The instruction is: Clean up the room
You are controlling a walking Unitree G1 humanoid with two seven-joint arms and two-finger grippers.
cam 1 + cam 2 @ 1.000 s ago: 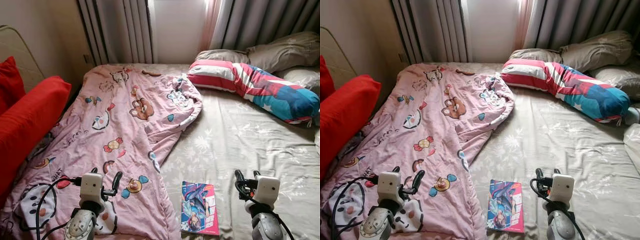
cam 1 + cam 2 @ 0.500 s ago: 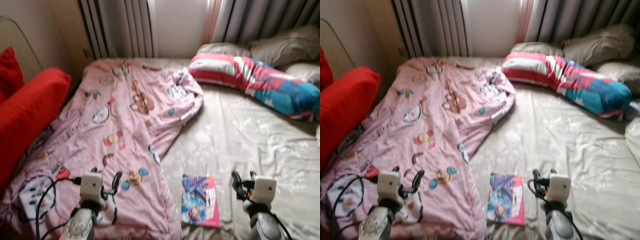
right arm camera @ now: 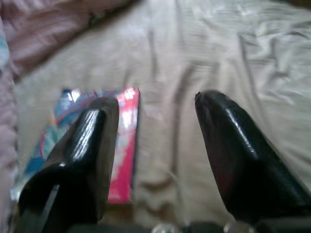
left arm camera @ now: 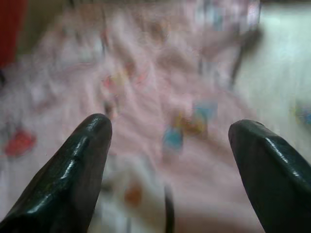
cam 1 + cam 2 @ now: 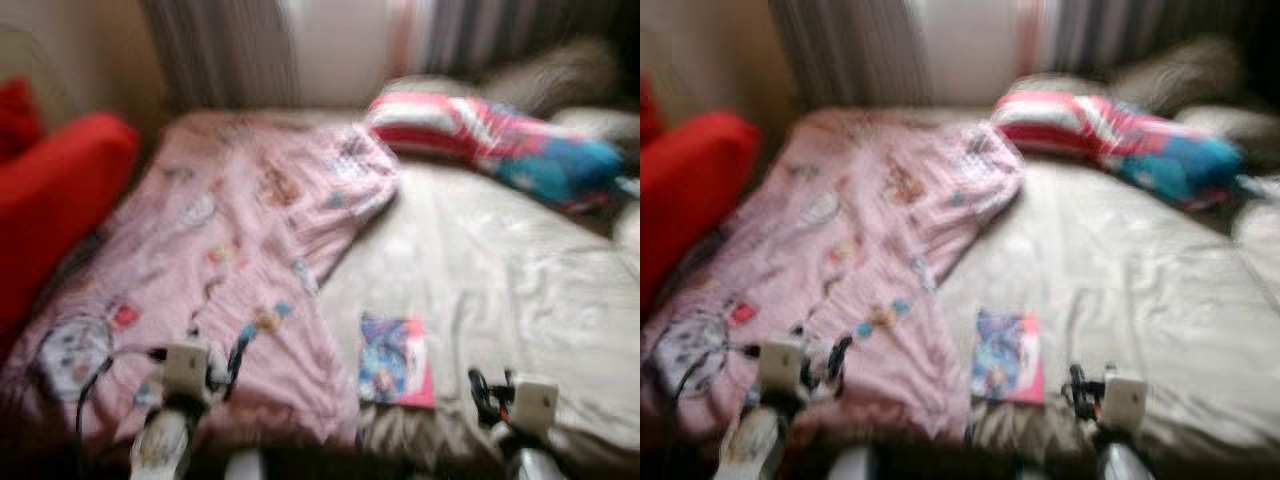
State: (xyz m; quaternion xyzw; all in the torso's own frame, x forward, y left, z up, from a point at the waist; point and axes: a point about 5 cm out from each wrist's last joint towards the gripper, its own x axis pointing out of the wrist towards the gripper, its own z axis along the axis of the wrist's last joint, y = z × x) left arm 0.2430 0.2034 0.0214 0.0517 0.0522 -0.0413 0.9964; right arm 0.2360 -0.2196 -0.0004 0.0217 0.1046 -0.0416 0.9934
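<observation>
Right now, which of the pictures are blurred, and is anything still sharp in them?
Both eye views are smeared by motion: the prints on the pink blanket and the cover of the book cannot be read. In the left wrist view the left gripper has sharp fingers but the blanket behind is soft. The right wrist view is clearest around the right gripper.
</observation>
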